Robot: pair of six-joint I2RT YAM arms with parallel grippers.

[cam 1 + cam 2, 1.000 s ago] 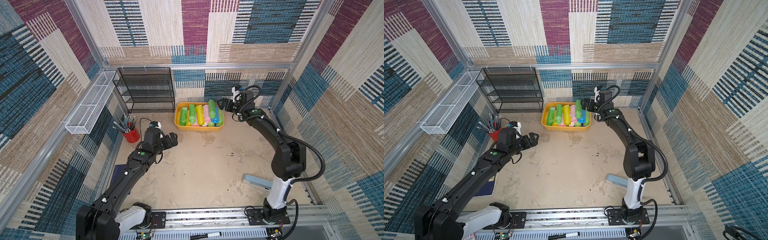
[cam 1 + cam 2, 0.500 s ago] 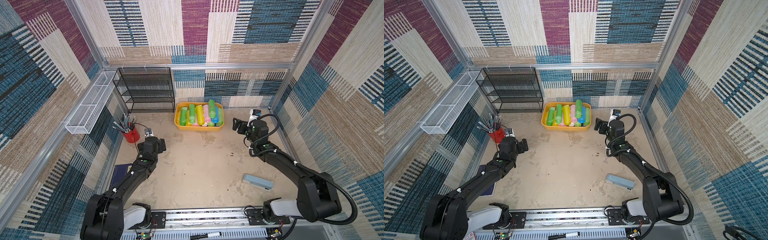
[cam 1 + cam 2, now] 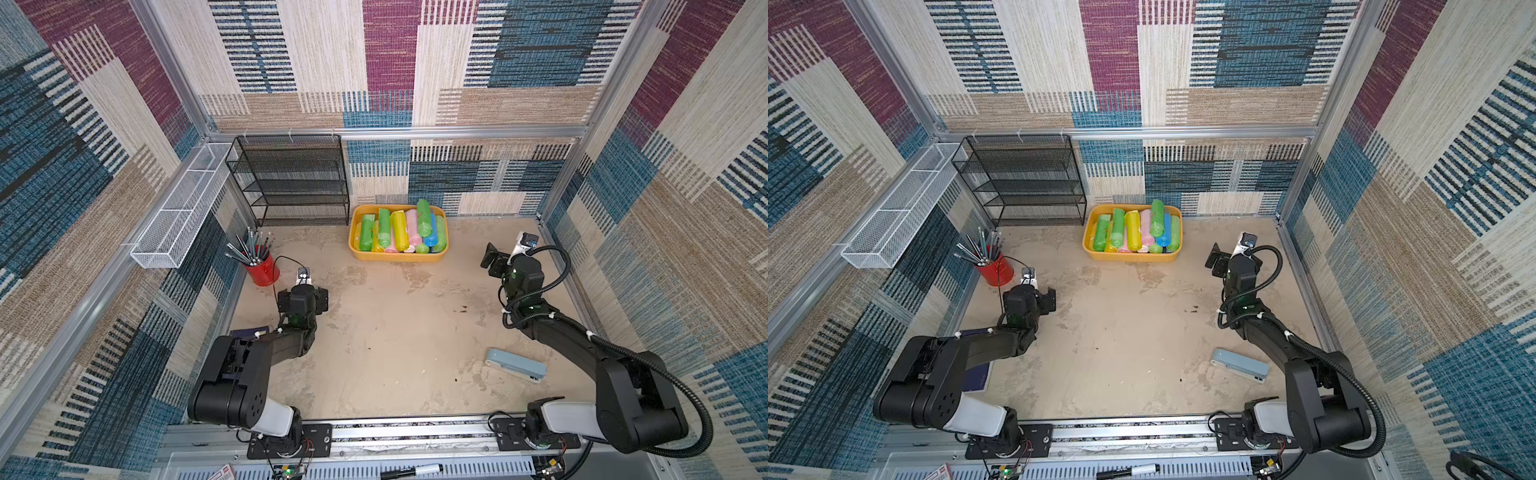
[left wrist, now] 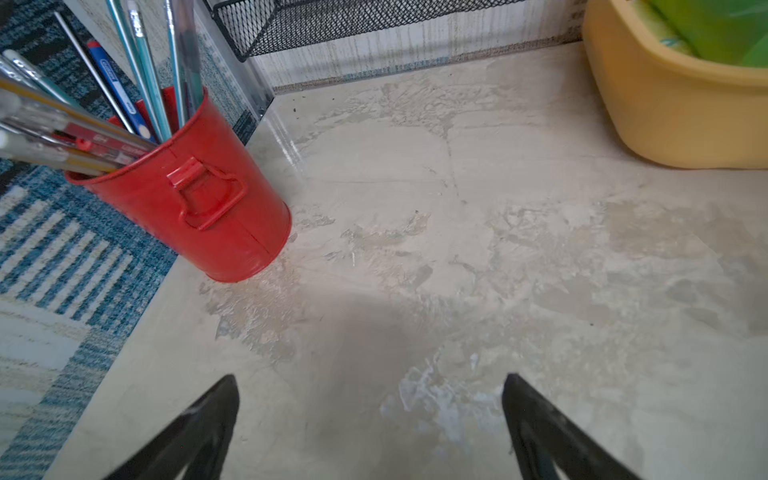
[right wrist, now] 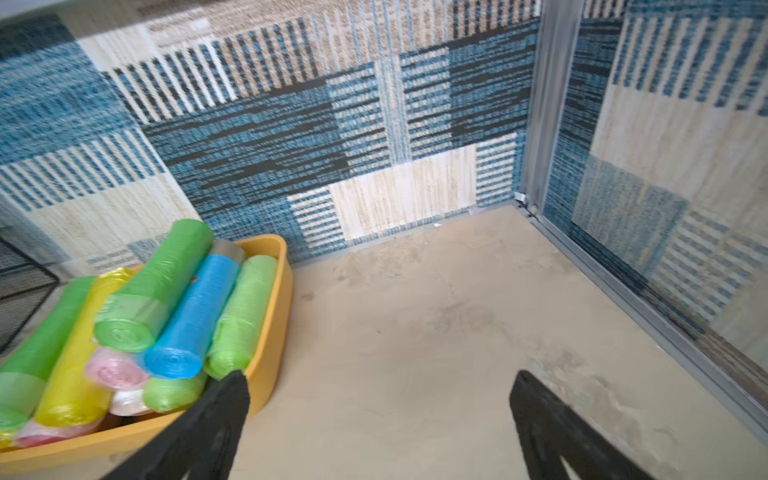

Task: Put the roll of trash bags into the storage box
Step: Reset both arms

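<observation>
The orange-yellow storage box [image 3: 395, 255] stands at the back of the table, also seen in the other top view [image 3: 1129, 255]. Several rolls of trash bags in green, yellow, pink and blue lie in it; one green roll [image 3: 424, 212] rests on top of the others. Every roll I see is inside the box. My left gripper [image 3: 303, 295] hangs low over the bare table near the red cup, open and empty [image 4: 370, 379]. My right gripper [image 3: 494, 261] is to the right of the box, open and empty [image 5: 380, 376], with bare table between it and the box.
A red cup of pencils [image 3: 262, 269] stands at the left near the left gripper. A black mesh rack [image 3: 291, 183] stands at the back left, and a white wire basket [image 3: 178, 208] hangs on the left wall. A light-blue stapler [image 3: 515, 365] lies front right, a dark notebook [image 3: 245, 332] front left.
The right gripper has drawn back from above the box to the table's right side. The left arm has folded back toward the front. Both stayed open.
</observation>
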